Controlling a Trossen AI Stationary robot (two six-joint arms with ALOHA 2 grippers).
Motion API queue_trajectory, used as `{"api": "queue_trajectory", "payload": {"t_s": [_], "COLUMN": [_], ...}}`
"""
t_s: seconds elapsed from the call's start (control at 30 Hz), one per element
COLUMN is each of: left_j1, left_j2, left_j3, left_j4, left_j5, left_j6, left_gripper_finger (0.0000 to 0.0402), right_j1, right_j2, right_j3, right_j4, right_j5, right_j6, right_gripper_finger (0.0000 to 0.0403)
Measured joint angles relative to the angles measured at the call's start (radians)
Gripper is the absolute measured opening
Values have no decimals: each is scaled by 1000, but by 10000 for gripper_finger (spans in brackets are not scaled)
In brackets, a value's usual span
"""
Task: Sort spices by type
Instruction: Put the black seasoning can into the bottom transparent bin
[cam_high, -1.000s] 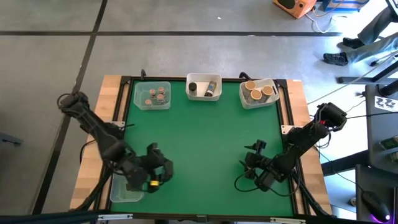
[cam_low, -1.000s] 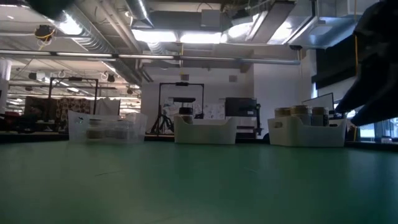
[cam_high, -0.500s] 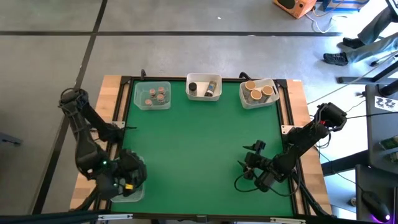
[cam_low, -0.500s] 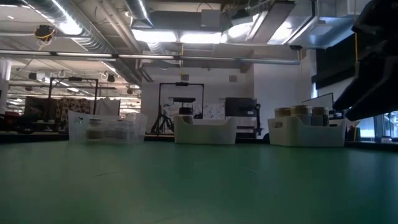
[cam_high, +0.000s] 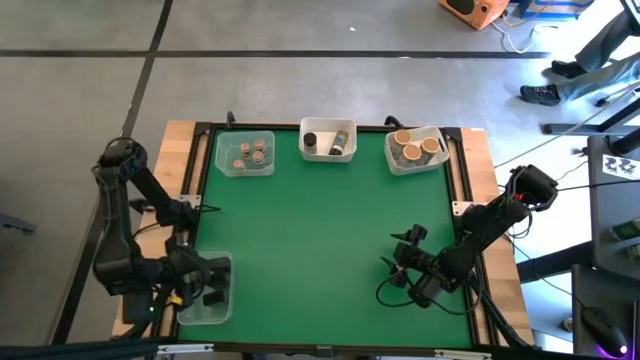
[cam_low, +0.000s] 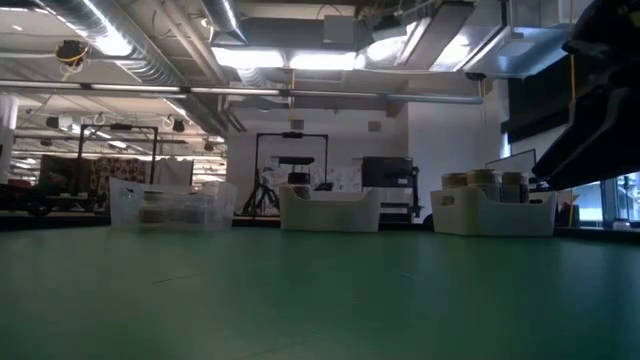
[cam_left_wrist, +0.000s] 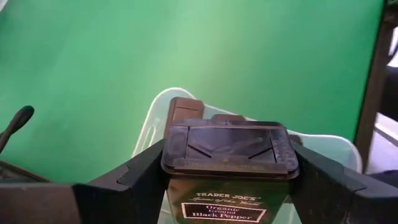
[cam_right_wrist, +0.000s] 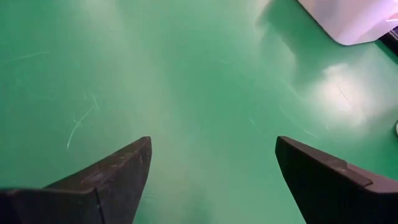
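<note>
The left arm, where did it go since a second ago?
The left end effector swung off the green mat, away from the middle, to the clear tub at the table's near left corner, carrying a black pepper jar it grips. The right end effector stayed low and open. The three far tubs kept their places.

Four tubs, three tan-lidded jars, two dark cylinders
</note>
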Motion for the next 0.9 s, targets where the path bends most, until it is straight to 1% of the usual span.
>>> {"api": "queue_trajectory", "payload": {"t_s": [0.3,0.5,0.63,0.73,0.9], "left_j1": [-68,-85,-84,-84,-83], "left_j2": [1,1,1,-2,-2], "left_j3": [-104,-195,-264,-288,-293], "left_j4": [26,144,237,263,269], "left_j5": [-14,-14,18,16,13], "left_j6": [-67,-69,-69,-84,-77], "left_gripper_finger": [262,262,263,263,263], "right_j1": [0,-1,-20,-37,-60], "right_j2": [0,0,0,0,0], "right_j3": [0,0,0,0,0], "right_j4": [-2,-3,-1,1,1], "right_j5": [0,-4,-12,-24,-59], "right_j6": [0,0,2,2,2], "right_gripper_finger": [342,342,342,342,342]}}
